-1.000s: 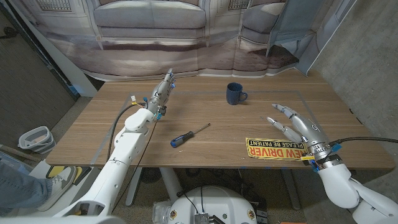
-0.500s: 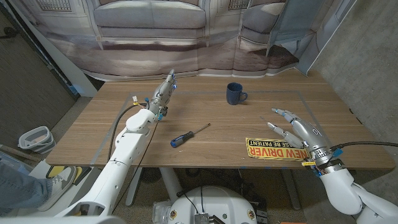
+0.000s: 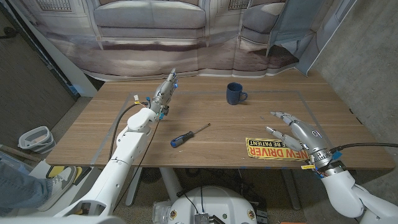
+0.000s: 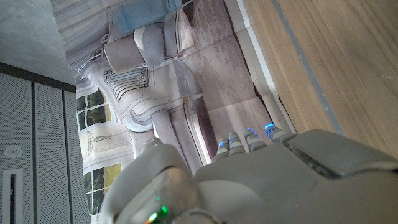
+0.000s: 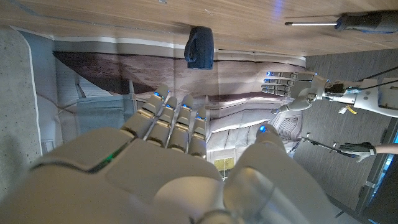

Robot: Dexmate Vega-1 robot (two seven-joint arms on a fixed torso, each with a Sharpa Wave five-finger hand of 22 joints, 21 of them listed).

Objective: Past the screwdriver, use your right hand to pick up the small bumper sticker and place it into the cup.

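Right hand (image 3: pixel 300 132) first: hovering at the near right of the table, fingers spread and reaching fwd, holding nothing, and from the head cam its fingertips sit over bare wood just beyond the bumper sticker (image 3: pixel 274 149); they don't touch it. On the right wrist cam I see the palm side of that same hand (image 5: pixel 168 168) w/ fingers (image 5: pixel 177 118) side by side, extended toward the far edge, thumb off to one side, nothing in the palm as far as I can see. Now big to small. Wooden table (image 3: pixel 112 134) takes up most of the head view, w/ a printed backdrop of a sofa (image 3: pixel 149 18) hanging behind it. My left arm (image 3: pixel 127 149) runs in from the bottom-left corner and its left hand (image 3: pixel 163 92) is out over the far-left part of the table, fingers straight and together, pointing to the far edge, gripping nothing; left wrist cam gives me the palm side of that hand (image 4: pixel 261 180) and the backdrop beyond. Sticker next: yellow w/ black and red lettering, lying flat near the front edge, right of centre, well apart from the cup. Screwdriver (image 3: pixel 188 134), blue handle, lies diagonally near the table's middle, to the left of the sticker, shaft pointing up-right toward the far side. Cup (image 3: pixel 234 94), dark blue mug, upright at the far centre, handle to the right; wrist cam shows it (image 5: pixel 199 47) ahead of my right fingers.
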